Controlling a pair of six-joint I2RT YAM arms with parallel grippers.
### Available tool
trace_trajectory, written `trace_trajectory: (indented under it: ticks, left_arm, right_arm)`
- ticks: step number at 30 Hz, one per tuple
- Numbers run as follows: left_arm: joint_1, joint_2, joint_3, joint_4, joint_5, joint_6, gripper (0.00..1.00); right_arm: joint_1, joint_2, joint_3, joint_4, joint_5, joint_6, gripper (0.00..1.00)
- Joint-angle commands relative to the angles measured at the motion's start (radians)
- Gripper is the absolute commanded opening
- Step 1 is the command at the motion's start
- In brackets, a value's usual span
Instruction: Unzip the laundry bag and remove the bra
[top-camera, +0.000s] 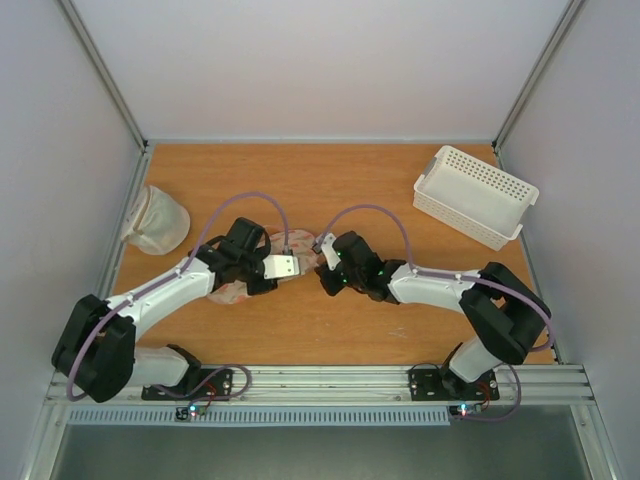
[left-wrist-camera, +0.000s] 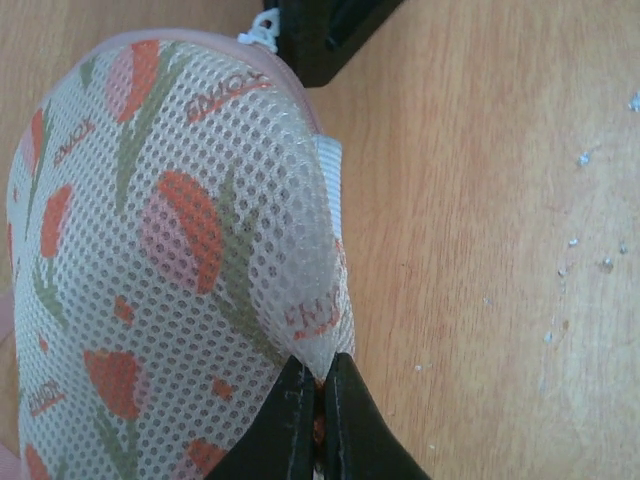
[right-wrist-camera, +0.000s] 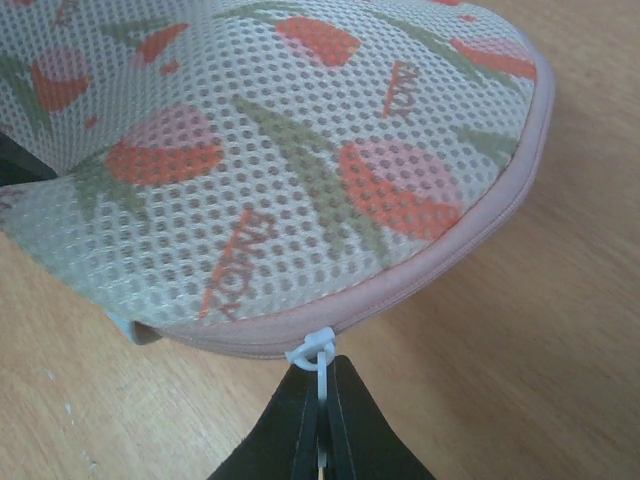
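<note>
The laundry bag (top-camera: 297, 246) lies mid-table between the two arms, a cream mesh pouch with red-pink tulip prints (left-wrist-camera: 170, 250) and a pink zipper edge (right-wrist-camera: 450, 260). My left gripper (left-wrist-camera: 320, 375) is shut on a pinch of the bag's mesh at one end; from above the left gripper (top-camera: 258, 282) covers much of the bag. My right gripper (right-wrist-camera: 321, 385) is shut on the white zipper pull (right-wrist-camera: 318, 350) at the bag's rim, and from above the right gripper (top-camera: 322, 270) sits at the bag's right end. The zipper looks shut along the edge that shows. The bra is hidden.
A white perforated basket (top-camera: 475, 195) stands at the back right. An off-white mesh sack (top-camera: 157, 220) lies against the left wall. Metal rails and grey walls border the wooden table (top-camera: 330, 180) on three sides.
</note>
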Motion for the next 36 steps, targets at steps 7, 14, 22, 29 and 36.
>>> trace_trajectory:
  ticks: [7, 14, 22, 29, 36]
  left_arm:
    - [-0.006, -0.02, -0.002, -0.039, 0.039, 0.26, 0.01]
    - [-0.011, -0.003, -0.007, 0.017, 0.006, 0.337, 0.01]
    - [-0.018, -0.043, 0.118, -0.184, 0.088, 0.012, 0.8]
    - [-0.018, -0.105, 0.14, -0.715, 0.11, 0.3, 0.84]
    - [0.015, -0.115, 0.043, -0.697, -0.136, 0.507, 0.43]
  right_arm:
    - [-0.131, 0.034, 0.037, -0.041, -0.126, -0.057, 0.01]
    - [-0.128, 0.03, 0.056, -0.053, -0.157, -0.081, 0.01]
    - [-0.121, 0.024, 0.029, -0.037, -0.172, -0.051, 0.01]
    - [-0.121, 0.023, 0.033, -0.038, -0.173, -0.043, 0.01]
    - [-0.11, 0.022, 0.033, -0.052, -0.165, -0.051, 0.01]
